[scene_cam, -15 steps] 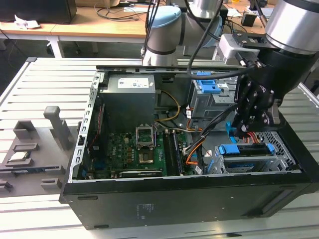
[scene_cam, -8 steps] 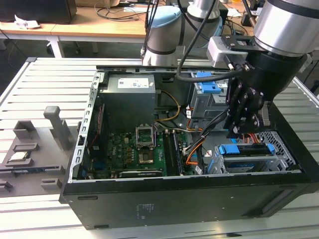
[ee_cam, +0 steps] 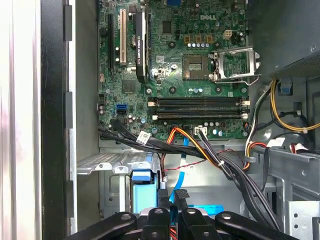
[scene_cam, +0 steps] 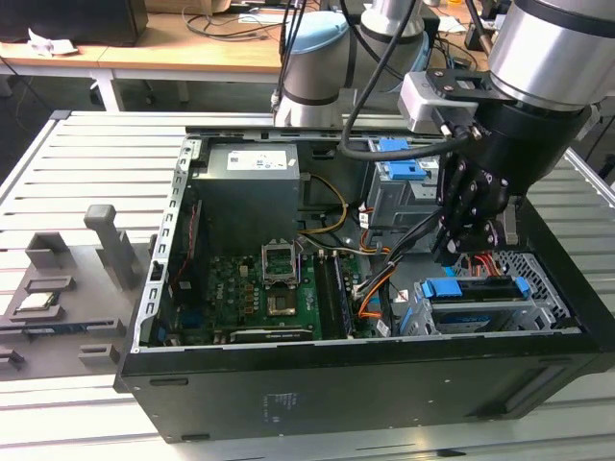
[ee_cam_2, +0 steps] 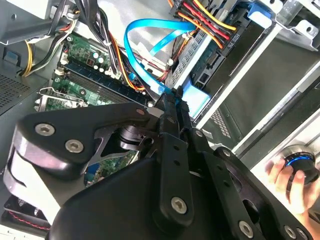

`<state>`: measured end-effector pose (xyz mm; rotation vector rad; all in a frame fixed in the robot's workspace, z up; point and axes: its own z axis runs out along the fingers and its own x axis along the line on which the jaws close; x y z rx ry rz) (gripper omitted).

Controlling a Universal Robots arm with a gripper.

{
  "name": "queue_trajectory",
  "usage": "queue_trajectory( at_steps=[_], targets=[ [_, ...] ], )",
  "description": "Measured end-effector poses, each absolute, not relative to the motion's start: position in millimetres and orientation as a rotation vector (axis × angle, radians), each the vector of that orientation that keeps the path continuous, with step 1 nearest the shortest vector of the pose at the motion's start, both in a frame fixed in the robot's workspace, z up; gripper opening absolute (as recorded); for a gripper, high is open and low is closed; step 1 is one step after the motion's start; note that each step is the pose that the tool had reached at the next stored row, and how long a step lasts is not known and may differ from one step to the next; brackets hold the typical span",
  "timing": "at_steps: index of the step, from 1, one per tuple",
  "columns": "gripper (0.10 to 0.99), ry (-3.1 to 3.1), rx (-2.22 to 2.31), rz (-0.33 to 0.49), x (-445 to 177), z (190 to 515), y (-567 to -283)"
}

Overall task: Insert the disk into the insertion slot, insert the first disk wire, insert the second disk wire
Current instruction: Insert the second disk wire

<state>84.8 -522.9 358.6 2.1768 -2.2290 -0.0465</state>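
Note:
The disk (scene_cam: pixel 469 291), in its blue bracket, lies inside the insertion slot (scene_cam: pixel 540 277), the perforated silver cage at the case's front corner on the exterior view's right. My gripper (scene_cam: pixel 459 252) hangs just above the disk's inner end. In the second wrist view its fingers (ee_cam_2: pixel 172 107) are pressed together on the end of the second disk wire (ee_cam_2: pixel 145 25), a light-blue flat cable that loops away toward the motherboard. The first disk wire (ee_cam_2: pixel 207 20), red, orange and yellow strands, runs to a black plug (ee_cam_2: pixel 227 44) at the disk's end. In the first wrist view the gripper (ee_cam: pixel 173 197) has the blue cable (ee_cam: pixel 181 167) rising from it.
The open case holds a green motherboard (ee_cam: pixel 190 60), a power supply (scene_cam: pixel 252 163), a taller grey cage with a blue latch (scene_cam: pixel 404 178) and thick black cables (ee_cam: pixel 240 180). A hand (ee_cam_2: pixel 292 175) rests on a round control outside the case. Grey fixtures (scene_cam: pixel 110 245) stand on the slatted table.

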Motion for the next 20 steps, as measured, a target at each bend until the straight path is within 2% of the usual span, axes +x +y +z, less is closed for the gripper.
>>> queue_trajectory(
  at_steps=[20],
  targets=[
    [0.157,-2.215,2.160,-0.012,121,348,-533]
  ],
)
